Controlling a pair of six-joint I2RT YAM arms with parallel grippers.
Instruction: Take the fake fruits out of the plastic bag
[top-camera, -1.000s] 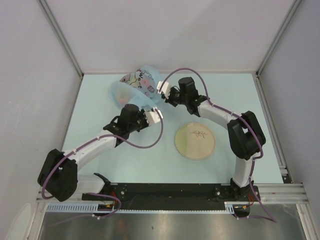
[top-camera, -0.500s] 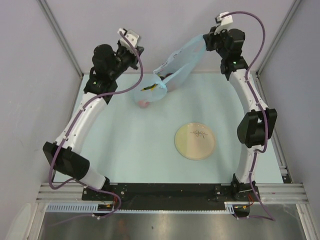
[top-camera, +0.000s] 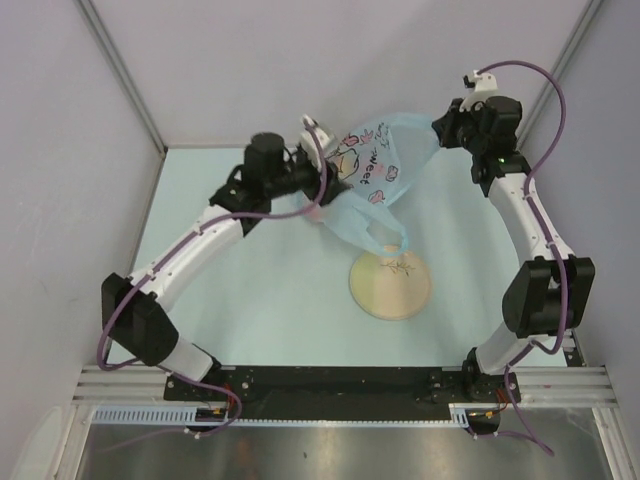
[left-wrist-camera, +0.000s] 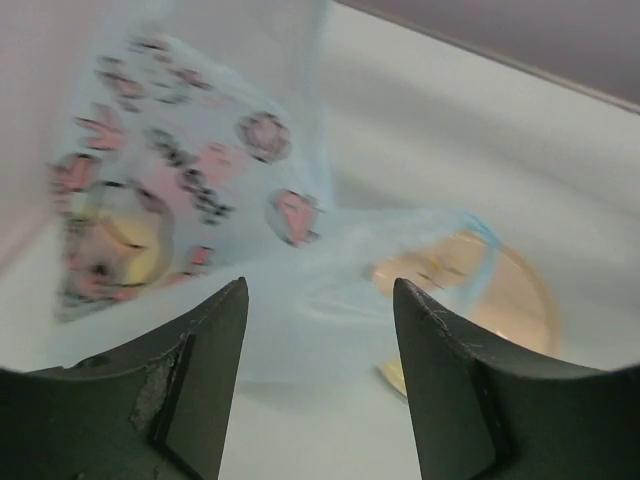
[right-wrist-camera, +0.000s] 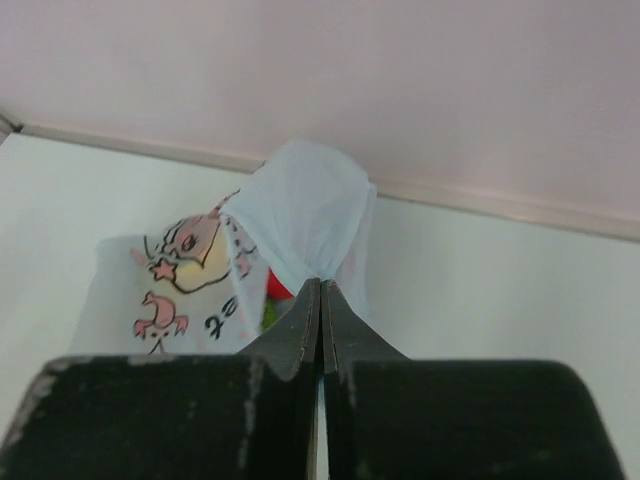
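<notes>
right gripper (right-wrist-camera: 321, 287): pressed together, pinching a fold of the plastic bag (right-wrist-camera: 300, 215) high above the desk (top-camera: 260, 290)
left gripper (left-wrist-camera: 320, 290): fingers spread wide, the bag's printed side just ahead
plastic bag: hangs in the air between both grippers, one loop handle dangling over the tan plate (top-camera: 375, 297)
fake fruits (right-wrist-camera: 272, 292): red and green bits show through the bag, inside it

Pale blue table (top-camera: 250, 300); round tan plate (top-camera: 375, 292) on it, apparently flat.
</notes>
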